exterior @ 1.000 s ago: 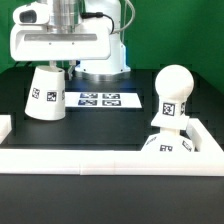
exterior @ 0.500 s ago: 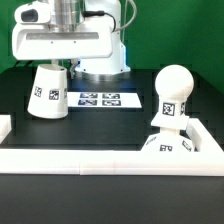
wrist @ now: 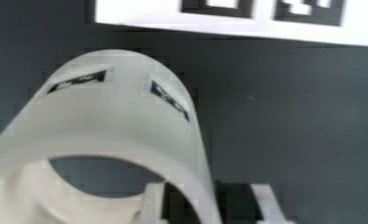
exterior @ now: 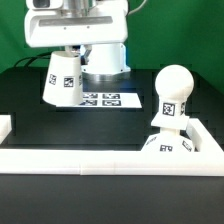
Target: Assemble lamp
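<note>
My gripper [exterior: 66, 52] is shut on the rim wall of the white truncated-cone shade [exterior: 63, 80] and holds it tilted above the black table, over the exterior view's left end of the marker board. In the wrist view the shade [wrist: 119, 110] takes up the left and centre, and its wall sits between my fingers [wrist: 165, 205], with my gripper [wrist: 206, 203] closed on it. The ball-shaped bulb [exterior: 172, 92] stands upright on the stepped base [exterior: 164, 146] at the exterior view's right, well apart from the shade.
The marker board [exterior: 108, 100] lies flat behind the shade and also shows in the wrist view [wrist: 234, 14]. Long white rails [exterior: 90, 161] run along the front and both sides. The arm's own white pedestal [exterior: 106, 58] stands at the back.
The gripper has risen and moved toward the exterior view's right, lifting the shade off the table; the shade now hangs tilted. The bulb and base have not moved.
</note>
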`<state>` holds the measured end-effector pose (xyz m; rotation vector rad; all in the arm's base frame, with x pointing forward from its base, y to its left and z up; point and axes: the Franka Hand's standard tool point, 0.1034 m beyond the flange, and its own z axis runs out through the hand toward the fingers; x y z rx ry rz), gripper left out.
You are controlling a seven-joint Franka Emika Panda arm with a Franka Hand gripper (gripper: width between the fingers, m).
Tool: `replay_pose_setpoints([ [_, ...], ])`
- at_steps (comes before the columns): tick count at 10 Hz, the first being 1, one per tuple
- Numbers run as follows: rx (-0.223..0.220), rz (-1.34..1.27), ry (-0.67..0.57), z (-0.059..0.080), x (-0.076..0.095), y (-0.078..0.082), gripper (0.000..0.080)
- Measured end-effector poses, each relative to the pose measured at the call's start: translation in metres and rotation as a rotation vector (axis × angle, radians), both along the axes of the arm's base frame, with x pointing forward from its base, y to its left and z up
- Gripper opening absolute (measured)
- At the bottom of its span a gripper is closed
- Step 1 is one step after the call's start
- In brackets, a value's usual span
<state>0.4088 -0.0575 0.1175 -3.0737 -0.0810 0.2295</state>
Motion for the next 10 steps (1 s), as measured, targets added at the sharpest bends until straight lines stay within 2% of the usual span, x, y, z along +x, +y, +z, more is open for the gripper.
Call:
replay_pose_setpoints([
  [4,-0.003,-0.056,0.014,0.037,0.035,0.038,0.0045],
  [5,-0.005,-0.071,0.018,0.042,0.039,0.042,0.0045],
  [10,-0.004,-0.064,0.023,0.040,0.038,0.042,0.0045],
])
